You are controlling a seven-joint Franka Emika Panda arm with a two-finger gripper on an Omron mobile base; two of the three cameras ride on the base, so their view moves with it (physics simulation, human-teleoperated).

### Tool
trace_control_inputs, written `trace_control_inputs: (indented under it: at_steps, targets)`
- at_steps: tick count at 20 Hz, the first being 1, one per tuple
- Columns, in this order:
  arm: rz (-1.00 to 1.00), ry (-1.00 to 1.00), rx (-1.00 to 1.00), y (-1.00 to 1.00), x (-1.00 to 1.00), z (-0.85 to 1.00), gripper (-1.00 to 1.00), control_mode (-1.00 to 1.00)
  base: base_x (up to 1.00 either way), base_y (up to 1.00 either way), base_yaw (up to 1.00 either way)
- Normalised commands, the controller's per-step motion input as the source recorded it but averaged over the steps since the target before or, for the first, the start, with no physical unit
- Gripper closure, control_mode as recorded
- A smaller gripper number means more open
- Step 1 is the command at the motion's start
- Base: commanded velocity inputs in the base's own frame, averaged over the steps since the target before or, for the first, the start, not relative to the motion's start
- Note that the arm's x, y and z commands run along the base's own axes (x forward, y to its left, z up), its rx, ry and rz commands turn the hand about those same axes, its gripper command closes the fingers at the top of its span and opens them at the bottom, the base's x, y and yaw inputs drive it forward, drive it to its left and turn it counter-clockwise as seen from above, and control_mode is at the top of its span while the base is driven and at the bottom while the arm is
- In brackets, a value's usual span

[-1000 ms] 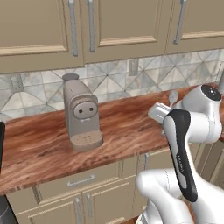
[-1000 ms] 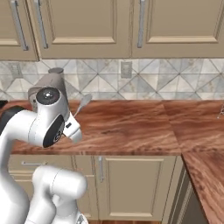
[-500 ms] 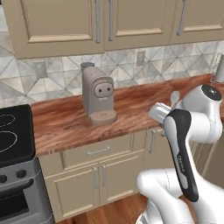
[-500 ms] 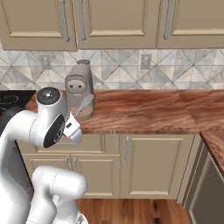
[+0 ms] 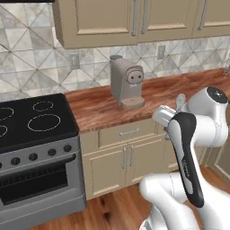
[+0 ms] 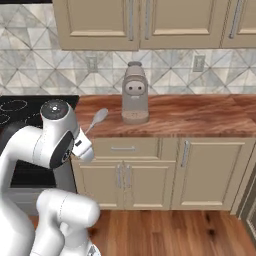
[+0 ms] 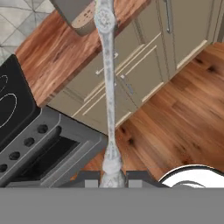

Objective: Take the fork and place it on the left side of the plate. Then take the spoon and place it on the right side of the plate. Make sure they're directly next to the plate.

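One utensil in transit: fingers (image 7: 111, 178) clenched on the spoon (image 7: 107, 87). Fork and plate unseen, so fork step unverified; spoon placement beside the plate remains.

Wooden worktop (image 5: 96, 108) above beige cabinets; a grey coffee machine (image 5: 127, 82) stands upright on it, beside the stove (image 5: 33, 123).
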Motion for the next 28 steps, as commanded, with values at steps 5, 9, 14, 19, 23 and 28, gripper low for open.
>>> trace_control_inputs:
  at_steps: [5, 9, 14, 19, 23, 28]
  targets:
    - [0.00, 0.00, 0.00, 0.00, 0.00, 0.00, 1.00, 1.00, -0.69, 0.87, -0.02]
    - [0.00, 0.00, 0.00, 0.00, 0.00, 0.00, 1.00, 1.00, -0.55, 0.99, -0.04]
    - [0.00, 0.00, 0.00, 0.00, 0.00, 0.00, 1.00, 1.00, -0.43, 1.00, -0.08]
    - [0.00, 0.00, 0.00, 0.00, 0.00, 0.00, 1.00, 1.00, -0.50, 0.98, -0.13]
    - [0.00, 0.00, 0.00, 0.00, 0.00, 0.00, 1.00, 1.00, -0.64, 0.94, -0.17]
    - [0.00, 0.00, 0.00, 0.00, 0.00, 0.00, 1.00, 1.00, -0.79, 0.90, -0.17]
